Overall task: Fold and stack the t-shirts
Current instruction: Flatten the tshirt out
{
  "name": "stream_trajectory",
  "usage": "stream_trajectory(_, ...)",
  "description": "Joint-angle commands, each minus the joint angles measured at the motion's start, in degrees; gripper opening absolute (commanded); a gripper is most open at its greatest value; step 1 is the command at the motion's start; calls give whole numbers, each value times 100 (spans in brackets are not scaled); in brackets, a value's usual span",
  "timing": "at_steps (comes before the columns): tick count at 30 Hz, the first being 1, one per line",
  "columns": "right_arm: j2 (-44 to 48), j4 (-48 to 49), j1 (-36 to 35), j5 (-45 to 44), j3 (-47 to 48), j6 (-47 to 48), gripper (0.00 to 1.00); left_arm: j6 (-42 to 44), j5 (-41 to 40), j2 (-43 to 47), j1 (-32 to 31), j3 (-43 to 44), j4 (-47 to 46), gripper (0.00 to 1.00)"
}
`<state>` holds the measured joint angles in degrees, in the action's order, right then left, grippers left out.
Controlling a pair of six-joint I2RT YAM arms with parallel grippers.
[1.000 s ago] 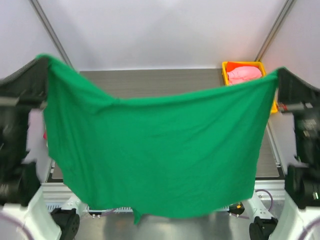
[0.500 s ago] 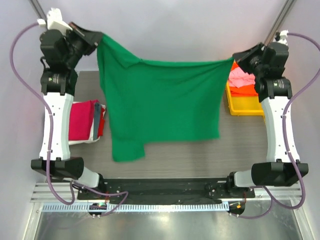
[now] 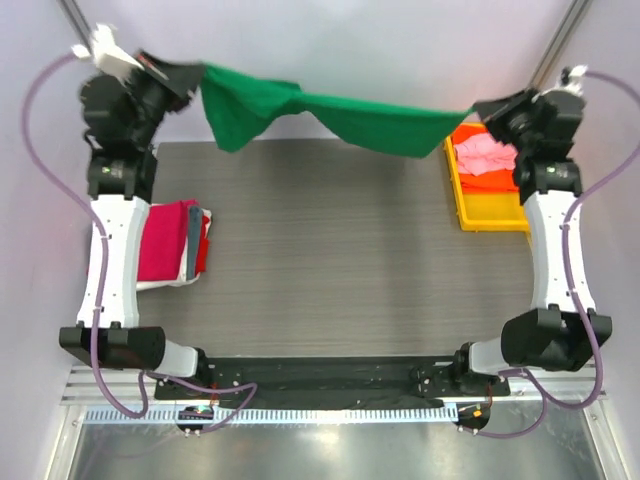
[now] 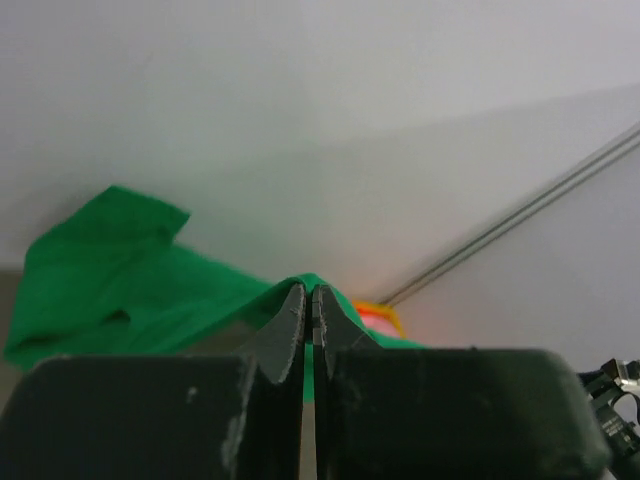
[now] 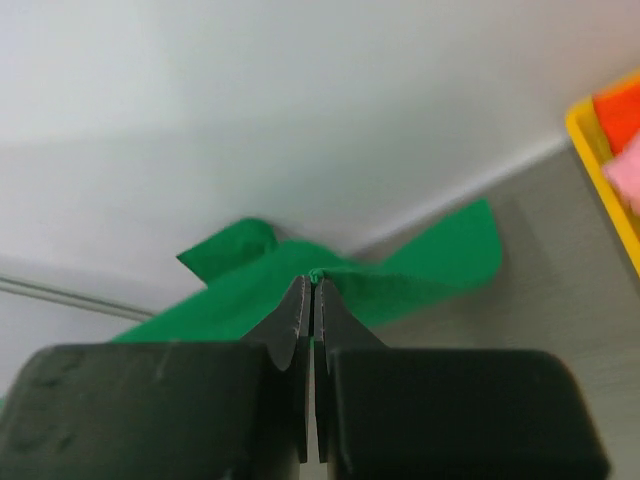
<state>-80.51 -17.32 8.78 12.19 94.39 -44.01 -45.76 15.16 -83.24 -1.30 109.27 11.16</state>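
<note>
- The bright green cloth t-shirt (image 3: pixel 335 110) hung as a broad sheet over the middle of the frame half a second ago. It now stretches as a narrow band across the top, above the far edge of the grey wood-grain table (image 3: pixel 330 260).
- The left gripper (image 3: pixel 197 72), upper left, and the right gripper (image 3: pixel 476 106), upper right, are each clenched on a shirt edge.
- This is likely a swing outward to spread the shirt flat; folding has not begun.

On the grey table (image 3: pixel 330 250), a stack of folded t-shirts (image 3: pixel 162 240) lay at the left edge, crimson on top. A yellow tray (image 3: pixel 492 217) sat at the right.
</note>
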Motion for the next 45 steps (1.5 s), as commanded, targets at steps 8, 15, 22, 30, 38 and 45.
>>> stream_trajectory(8, 167, 1889, 107, 530, -4257, -108, 1, 58, 225, 1405, -11, -5420, -1344, 0)
stream_trajectory(15, 316, 2049, 124, 504, -5464, 305, 1, -187, 312, 2312, -98, -7305, -1186, 0)
stream_trajectory(22, 1133, 1856, 124, 452, -6546, 402, 1, -408, 110, 3260, -107, -8246, -361, 0)
stream_trajectory(30, 2618, 643, 124, 118, -7013, 849, 1, -372, -92, 4842, -107, -8124, 1132, 0)
stream_trajectory(38, 3831, -473, 116, -14, -7031, 859, 1, -829, 180, 5976, -107, -8115, 2276, 0)
stream_trajectory(45, 4149, -589, 124, 56, -7031, 595, 1, -1049, 14, 6085, -98, -8080, 2559, 0)
